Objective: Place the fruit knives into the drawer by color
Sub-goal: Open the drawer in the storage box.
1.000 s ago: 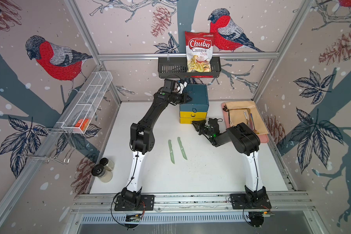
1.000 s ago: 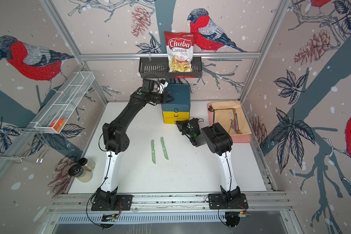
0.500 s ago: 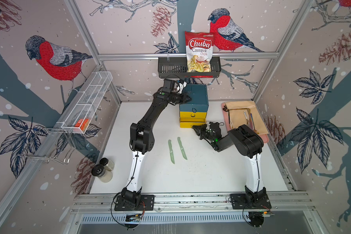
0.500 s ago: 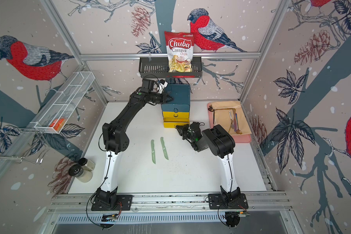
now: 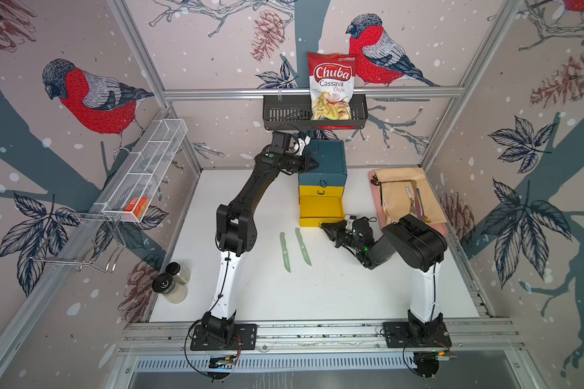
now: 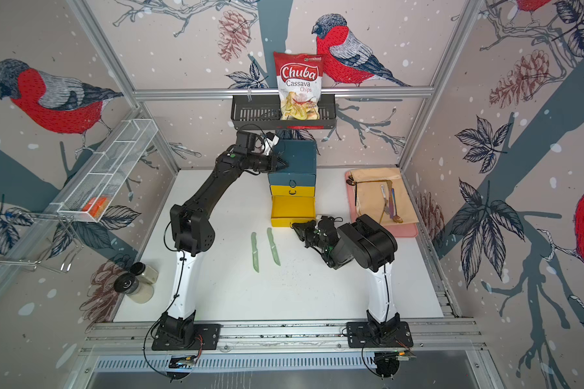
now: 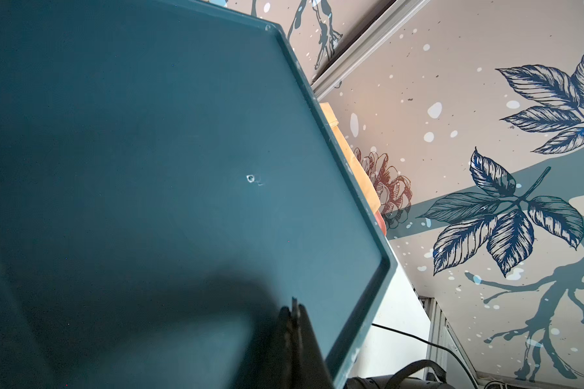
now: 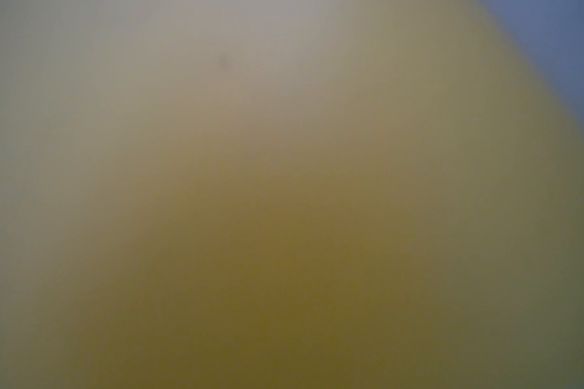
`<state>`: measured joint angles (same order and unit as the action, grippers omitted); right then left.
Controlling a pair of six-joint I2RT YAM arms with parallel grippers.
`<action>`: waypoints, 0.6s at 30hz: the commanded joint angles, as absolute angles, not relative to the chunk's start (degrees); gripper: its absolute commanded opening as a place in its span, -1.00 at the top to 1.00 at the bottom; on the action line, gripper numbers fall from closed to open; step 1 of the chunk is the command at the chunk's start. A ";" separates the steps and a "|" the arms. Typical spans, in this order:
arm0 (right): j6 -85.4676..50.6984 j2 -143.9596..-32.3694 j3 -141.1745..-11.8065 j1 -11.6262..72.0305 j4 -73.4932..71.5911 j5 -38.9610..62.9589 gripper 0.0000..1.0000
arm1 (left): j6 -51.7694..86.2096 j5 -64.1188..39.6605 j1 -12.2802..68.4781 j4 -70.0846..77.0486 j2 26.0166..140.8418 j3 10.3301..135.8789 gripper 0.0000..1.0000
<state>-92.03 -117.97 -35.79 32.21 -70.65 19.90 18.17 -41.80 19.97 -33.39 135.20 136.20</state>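
The drawer [image 5: 327, 158] is a dark teal chest at the back of the table, also seen in a top view [image 6: 297, 156]. Its bottom yellow drawer [image 5: 321, 208] stands pulled out, showing a bare yellow inside. My right gripper [image 5: 326, 226] is shut at that drawer's front, where the pull is hidden under its tips. The right wrist view shows only a yellow blur. My left gripper [image 5: 314, 164] is shut, its tips resting on the chest's teal top [image 7: 182, 151]. Two sage green fruit knives [image 5: 285, 251] [image 5: 303, 246] lie side by side on the table in front of the chest.
A pink tray [image 5: 440, 229] with a beige cloth and darker cutlery lies at the right. A black wall basket [image 5: 284, 112] holds a chips bag above the chest. A wire shelf [image 5: 149, 168] hangs on the left wall. Two jars [image 5: 171, 283] stand at the front left.
The bottom yellow drawer has slid out toward the front together with my right gripper. My left arm has stayed on the chest's top.
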 commanded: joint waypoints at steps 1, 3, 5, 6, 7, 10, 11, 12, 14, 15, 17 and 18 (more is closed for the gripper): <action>-93.16 -117.26 -34.99 32.69 -71.39 20.13 0.98 | 17.58 -37.79 19.86 -41.44 135.97 135.34 1.00; -93.43 -116.87 -34.81 33.00 -71.34 20.12 0.97 | 17.51 -37.84 19.86 -41.45 135.80 135.19 0.99; -93.11 -116.47 -35.02 33.07 -71.34 20.21 0.63 | 17.66 -37.80 19.86 -41.42 135.62 135.18 0.95; -92.55 -115.96 -35.22 33.14 -70.99 20.32 0.51 | 17.58 -37.80 19.86 -41.49 135.45 135.21 0.91; -91.93 -115.38 -35.45 33.10 -70.27 20.39 0.39 | 17.60 -37.76 19.86 -41.52 135.23 135.11 0.87; -90.35 -112.63 -35.47 33.07 -67.32 20.34 0.11 | 17.57 -37.50 19.89 -41.81 134.25 134.88 0.58; -90.03 -111.61 -35.27 33.09 -66.30 20.35 0.04 | 17.60 -37.38 19.86 -41.86 133.67 134.67 0.48; -89.71 -110.21 -34.88 33.15 -65.48 20.09 -0.03 | 17.68 -37.28 19.85 -41.86 132.94 134.44 0.32; -88.84 -107.58 -34.22 33.43 -63.45 19.86 -0.11 | 17.77 -36.92 19.86 -42.00 131.44 133.67 0.05; -88.09 -106.32 -34.03 33.41 -62.11 19.95 -0.14 | 17.79 -36.76 19.82 -42.12 130.58 133.15 -0.01; -86.36 -103.63 -33.67 33.57 -59.47 20.07 -0.18 | 17.62 -36.69 19.86 -41.95 128.72 131.61 -0.20; -85.42 -102.34 -33.49 33.72 -57.75 20.07 -0.19 | 17.61 -36.67 19.91 -41.84 127.54 130.66 -0.26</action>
<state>-88.82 -104.49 -33.80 33.43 -61.78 20.05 18.00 -39.38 19.99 -36.14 129.23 132.20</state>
